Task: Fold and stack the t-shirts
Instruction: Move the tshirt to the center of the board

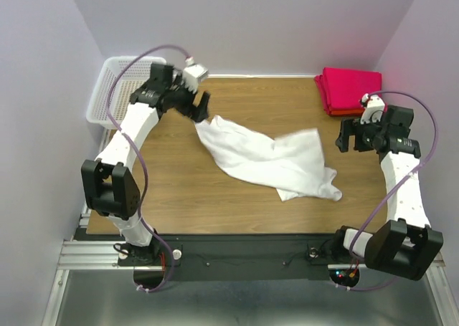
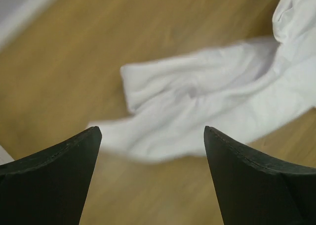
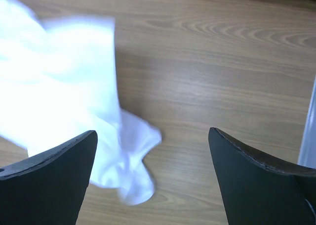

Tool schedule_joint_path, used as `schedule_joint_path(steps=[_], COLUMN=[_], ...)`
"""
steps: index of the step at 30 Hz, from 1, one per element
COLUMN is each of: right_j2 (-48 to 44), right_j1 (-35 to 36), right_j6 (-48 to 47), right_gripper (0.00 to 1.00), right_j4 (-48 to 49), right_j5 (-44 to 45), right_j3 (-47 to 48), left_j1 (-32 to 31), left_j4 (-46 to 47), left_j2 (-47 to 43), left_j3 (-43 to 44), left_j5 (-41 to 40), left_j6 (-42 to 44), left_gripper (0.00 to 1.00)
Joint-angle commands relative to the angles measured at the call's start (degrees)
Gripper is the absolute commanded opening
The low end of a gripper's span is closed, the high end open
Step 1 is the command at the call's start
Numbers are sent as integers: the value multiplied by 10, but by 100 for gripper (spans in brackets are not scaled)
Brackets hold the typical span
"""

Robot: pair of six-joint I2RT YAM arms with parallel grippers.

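Your crumpled white cloth t-shirt [image 1: 269, 161] lies unfolded in the middle of the wooden table [image 1: 179, 197], left gripper [image 1: 201, 109] and right gripper [image 1: 348, 136] both open and empty (the red folded t-shirts [image 1: 348, 89] sit stacked far right), so next I think you must grasp two corners and flatten it.

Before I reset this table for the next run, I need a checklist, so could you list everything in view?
table: one, wood brown, bearing the shirts
white t-shirt: one, white, rumpled and unfolded across the middle
red t-shirts: one folded stack, red to orange-red, far right corner; number of shirts unclear
basket: one, white lattice, off the far left corner
cables: two, purple, one looping on each side
arms: two, white with black joints, bases at the near edge
left hand: one, black, open, by the white t-shirt's far left end
right hand: one, black, open, right of the white t-shirt, holding nothing
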Motion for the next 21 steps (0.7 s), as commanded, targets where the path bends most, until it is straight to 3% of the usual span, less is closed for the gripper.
schedule_joint_path(steps=[1,5,8,14,21], right_j2=[-21,46,111,192,296], right_j1=[-4,-4,-4,-3,-2], right_j6=[-94,-138,-145,-125,-71], right_gripper=[100,100,100,92,86], right_j4=[-62,-148,-168,-169,-129], right_j5=[-4,-23,-13,-51,-86], right_j3=[14,15,30,58,79], left_j1=[85,75,57,-1,-53], left_j4=[-35,-34,-29,-14,15], left_j2=[-36,-31,-5,80,168], left_j3=[-79,-133,-144,-89,-36], left_j5=[47,21,-1,-28,-78], left_j6=[24,84,104,99,77], left_gripper=[98,97,88,83,85])
